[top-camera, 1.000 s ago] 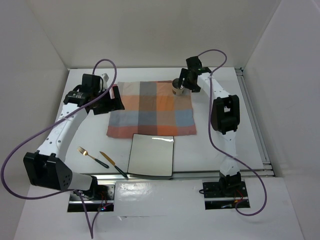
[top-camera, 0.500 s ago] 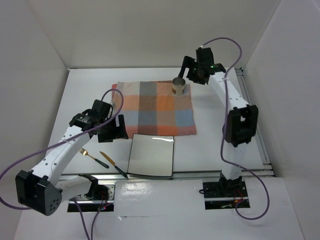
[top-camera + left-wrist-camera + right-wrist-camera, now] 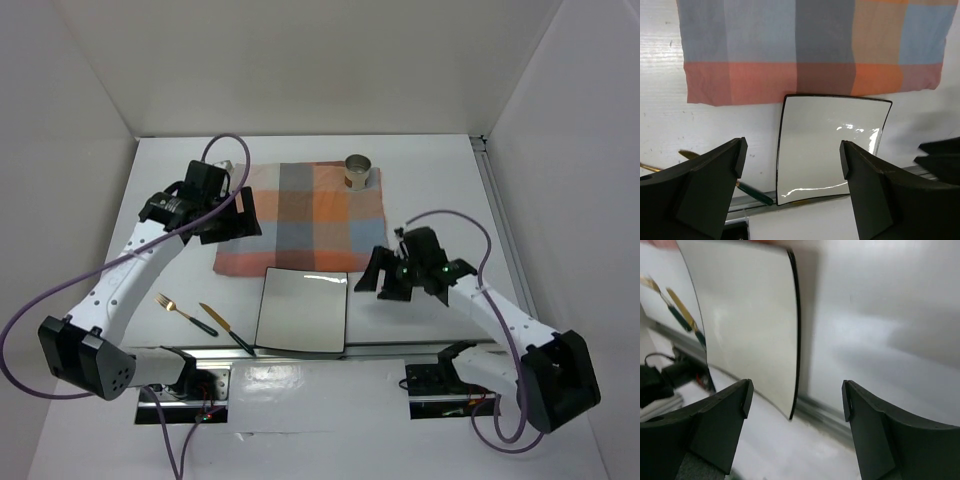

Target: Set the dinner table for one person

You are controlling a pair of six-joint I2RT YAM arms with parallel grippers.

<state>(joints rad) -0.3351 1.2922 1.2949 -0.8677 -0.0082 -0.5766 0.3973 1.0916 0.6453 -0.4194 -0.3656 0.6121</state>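
Matte white dinner table (image 3: 450,200), aluminium-railed, under every item listed.

Orange, blue and grey checked cloth (image 3: 310,215): flat at the far middle. Left edge partly covered from above by the left gripper (image 3: 792,147), jaws wide apart and empty.

Dark-rimmed square white plate (image 3: 303,310): near edge at the front rail, far edge at the cloth's hem. Touching or overlapping, not clear.

Gold fork (image 3: 180,310) and knife (image 3: 222,325): slanted, left of the plate. Partly hidden behind a finger in the left wrist view, blurred in the right.

Upright metal cup (image 3: 358,172): on the cloth's far right corner, untouched.

Low right gripper (image 3: 796,387): just right of the plate, jaws apart, nothing between.

Since a second ago: right gripper gone from the cup to the plate's side. Left gripper dipped towards the cutlery, then back over the cloth's edge. Cloth, plate, cutlery and cup unmoved.
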